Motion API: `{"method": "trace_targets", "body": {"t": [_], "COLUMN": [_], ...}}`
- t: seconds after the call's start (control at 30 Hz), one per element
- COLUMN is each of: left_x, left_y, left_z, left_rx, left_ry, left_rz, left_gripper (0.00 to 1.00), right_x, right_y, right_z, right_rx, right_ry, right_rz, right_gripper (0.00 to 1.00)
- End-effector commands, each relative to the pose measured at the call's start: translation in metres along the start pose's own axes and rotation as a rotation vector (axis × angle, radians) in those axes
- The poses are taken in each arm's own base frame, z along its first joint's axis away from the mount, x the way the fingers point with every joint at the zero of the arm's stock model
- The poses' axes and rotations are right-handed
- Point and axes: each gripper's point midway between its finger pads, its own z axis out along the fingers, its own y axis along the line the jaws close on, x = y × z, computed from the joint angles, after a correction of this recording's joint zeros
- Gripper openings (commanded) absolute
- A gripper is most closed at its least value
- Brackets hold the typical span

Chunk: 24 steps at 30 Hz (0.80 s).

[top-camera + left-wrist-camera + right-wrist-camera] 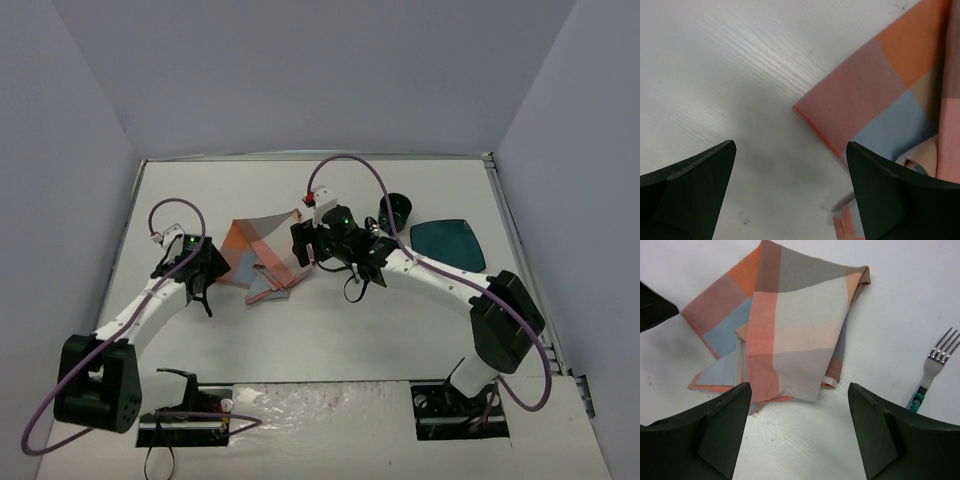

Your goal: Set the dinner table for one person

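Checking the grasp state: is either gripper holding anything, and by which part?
Nothing is held. The left gripper and right gripper are both open, and the placemat lies loose on the table.

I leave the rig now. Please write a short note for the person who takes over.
Left claw: open, empty, over the dinner table beside a corner of the placemat.
Right claw: open, empty, above the placemat.
Things: placemat folded over itself mid-table; fork to its right; teal plate and dark cup farther right.
Done: nothing set in place.
To do: spread the placemat flat, then put plate, fork and cup by it.
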Motion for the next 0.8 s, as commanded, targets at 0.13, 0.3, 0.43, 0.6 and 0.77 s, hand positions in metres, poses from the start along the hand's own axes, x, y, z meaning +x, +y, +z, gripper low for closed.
{"method": "trace_targets", "body": {"t": [0.13, 0.3, 0.43, 0.6, 0.77], "left_x": [-0.05, -0.03, -0.012, 0.006, 0.012], "left_y": [-0.039, -0.039, -0.034, -0.024, -0.022], "left_z": [0.04, 0.052, 0.056, 0.062, 0.068], "left_rx": [0.068, 0.069, 0.064, 0.019, -0.03], "left_ry": [-0.042, 0.033, 0.071, 0.115, 0.146], "left_rz": [-0.061, -0.035, -0.027, -0.006, 0.034], "left_gripper": [0.78, 0.73, 0.72, 0.68, 0.62], "right_x": [-0.026, -0.019, -0.015, -0.01, 0.003], "right_y": [0.011, 0.014, 0.018, 0.022, 0.029], "right_z": [-0.031, -0.024, -0.018, -0.01, 0.004], "right_rx": [-0.062, -0.082, -0.093, -0.104, -0.108], "right_ry": [-0.101, -0.081, -0.069, -0.059, -0.019], "right_rz": [-0.068, -0.094, -0.104, -0.104, -0.122], "right_gripper": [0.74, 0.74, 0.73, 0.73, 0.73]}}
